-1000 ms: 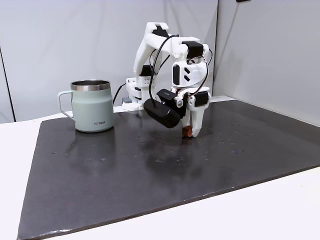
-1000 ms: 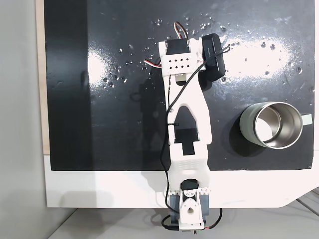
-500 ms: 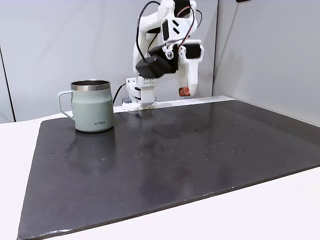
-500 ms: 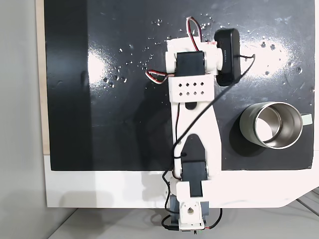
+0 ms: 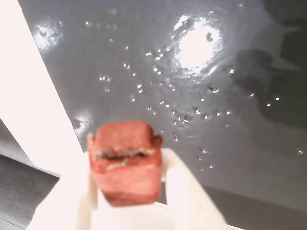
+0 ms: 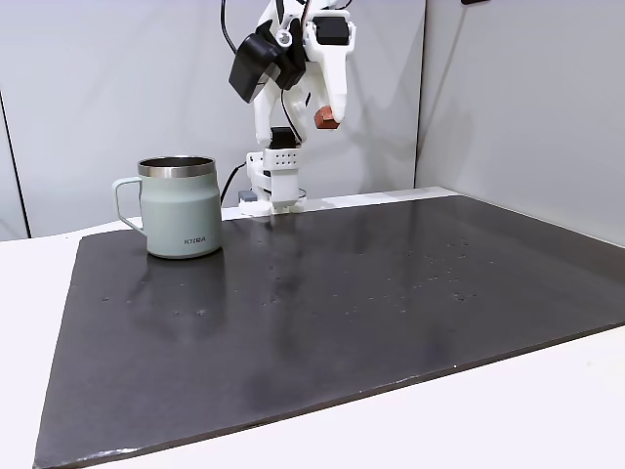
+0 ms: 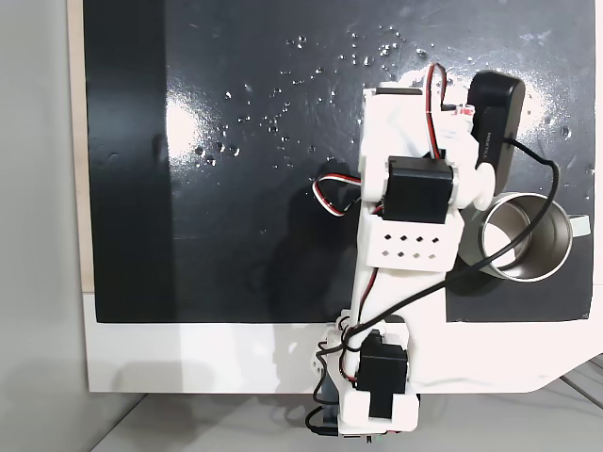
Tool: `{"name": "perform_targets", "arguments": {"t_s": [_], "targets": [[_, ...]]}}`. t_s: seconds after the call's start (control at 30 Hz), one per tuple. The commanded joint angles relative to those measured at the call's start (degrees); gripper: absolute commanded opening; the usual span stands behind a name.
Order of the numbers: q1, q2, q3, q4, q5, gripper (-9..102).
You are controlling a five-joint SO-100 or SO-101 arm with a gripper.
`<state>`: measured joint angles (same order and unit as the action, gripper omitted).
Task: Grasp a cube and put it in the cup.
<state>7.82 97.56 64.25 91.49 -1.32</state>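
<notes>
The cube (image 5: 125,160) is a small reddish-brown block with a rough crack across its face. In the wrist view my white gripper (image 5: 127,165) is shut on it, high above the wet dark mat. In a fixed view the gripper (image 6: 327,119) hangs near the top of the picture with the cube (image 6: 321,118) at its tip, up and to the right of the cup (image 6: 182,207). The cup is a sage-green mug with a steel rim, standing upright on the mat. In a fixed view from above, the arm covers the left part of the cup (image 7: 556,262).
A glossy black mat (image 6: 322,322) with scattered water droplets covers the white table (image 6: 547,410). The arm's base (image 6: 275,186) stands at the mat's back edge, right of the cup. Grey wall panels close the back and right.
The gripper has lifted the cube off the mat and risen high. The arm has folded back and swung toward the cup's side.
</notes>
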Motion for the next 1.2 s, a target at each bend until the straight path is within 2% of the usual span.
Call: {"name": "perform_targets", "arguments": {"t_s": [0.0,0.17,0.43,0.73,1.17], "targets": [[4.04,3.16,-5.62,3.52,0.18,3],[9.49,3.16,-12.92,11.43,-1.58,3],[21.88,11.78,-10.99,11.51,-10.20,3],[34.54,17.05,0.97,11.34,-21.18,2],[42.63,18.46,16.52,11.34,-32.26,2]]}}
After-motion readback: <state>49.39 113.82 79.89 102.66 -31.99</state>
